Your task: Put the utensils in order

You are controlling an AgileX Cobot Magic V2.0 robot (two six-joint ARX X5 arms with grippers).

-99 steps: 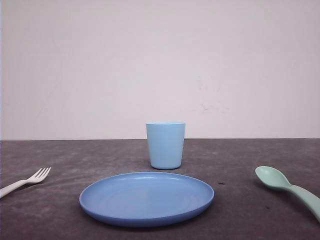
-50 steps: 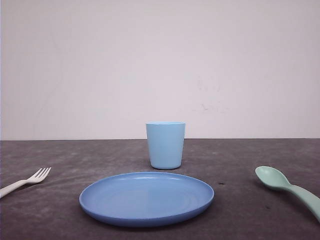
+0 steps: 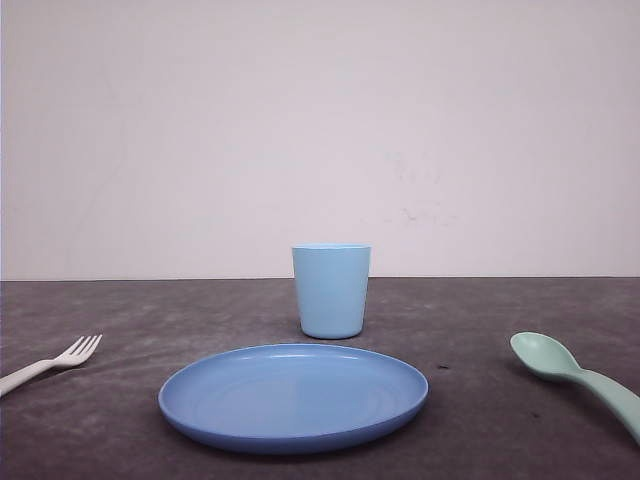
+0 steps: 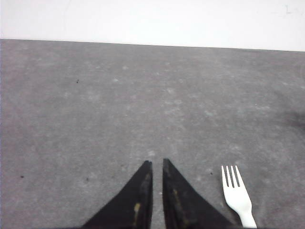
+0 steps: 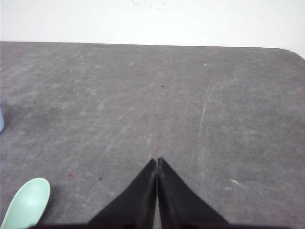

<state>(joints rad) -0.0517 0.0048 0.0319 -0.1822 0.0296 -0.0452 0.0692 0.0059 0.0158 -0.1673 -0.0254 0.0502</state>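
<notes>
Utensils lie at opposite sides of the bench (image 3: 120,440), both flat on the dark grey surface. Fork (image 3: 50,364): white plastic, four tines, at the left side in the front view, tines pointing inward toward the plate (image 3: 293,396), handle running off the left edge. Spoon (image 3: 580,378): pale mint green, oval bowl facing up, at the right side, handle running off the lower right.

Plate is round, blue, centred near the front of the bench, well apart from both utensils. Light blue cup (image 3: 331,291) stands upright just behind the plate.

Left end effector (image 4: 156,164): black fingers nearly together, only a narrow slit between the tips, nothing held. It sits above bare bench with the fork (image 4: 237,193) just beside it, not touching.

Right end effector (image 5: 156,162): fingers pressed together at the tips, nothing held. The spoon bowl (image 5: 28,202) lies on the bench off to one side, apart from the fingers. A sliver of the cup (image 5: 1,120) shows at the frame edge.
</notes>
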